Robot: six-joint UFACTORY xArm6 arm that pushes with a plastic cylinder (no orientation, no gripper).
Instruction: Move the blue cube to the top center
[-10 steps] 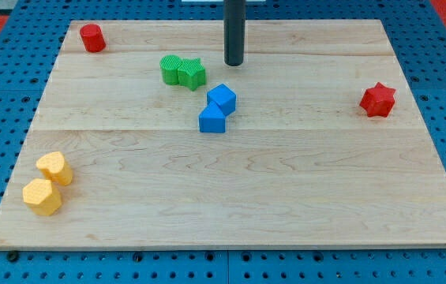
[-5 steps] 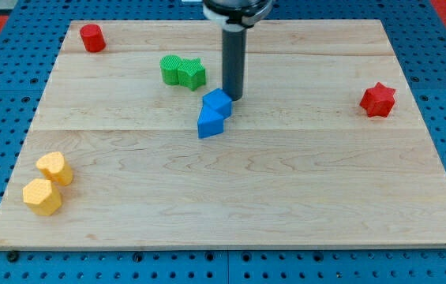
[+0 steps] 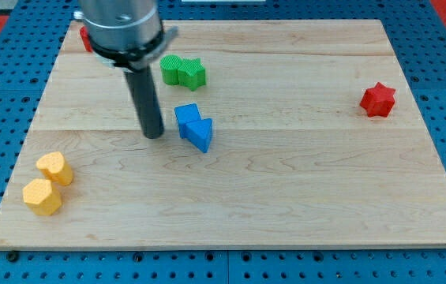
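Note:
The blue cube [image 3: 187, 119] sits a little left of the board's middle, touching a second blue block [image 3: 200, 134], wedge-like, at its lower right. My tip [image 3: 153, 134] rests on the wooden board [image 3: 286, 197] just to the left of the blue cube, a small gap apart from it. The rod rises from the tip toward the view's top left, where the arm's grey end covers part of the board.
Two green blocks [image 3: 182, 72] sit together above the blue pair. A red star [image 3: 378, 100] is at the right. A red block [image 3: 85, 35] at the top left is mostly hidden by the arm. Two yellow blocks [image 3: 47, 183] lie at the bottom left.
My tip has swung from the blue cube's upper right to its left side. The two blue blocks have slid left and down and turned.

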